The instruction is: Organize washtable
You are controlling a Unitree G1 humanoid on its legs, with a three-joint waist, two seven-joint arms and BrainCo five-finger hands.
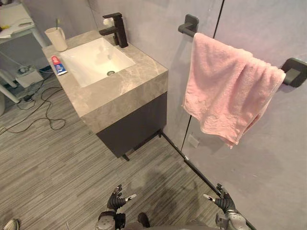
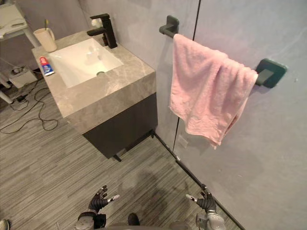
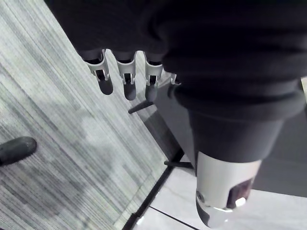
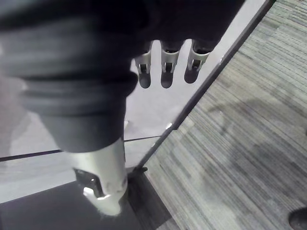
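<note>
The left hand [image 1: 116, 200] and the right hand [image 1: 221, 200] hung low over the floor, fingers spread and empty, well apart from the grey marble worktop [image 1: 129, 86]. No tidying step seemed begun; the next move likely called for coming closer and reaching up. A red, white and blue toothpaste tube [image 1: 58, 65] lay along the worktop's left edge, and a cream cup [image 1: 57, 39] stood at its far left corner. The tube's print was too small to read.
</note>
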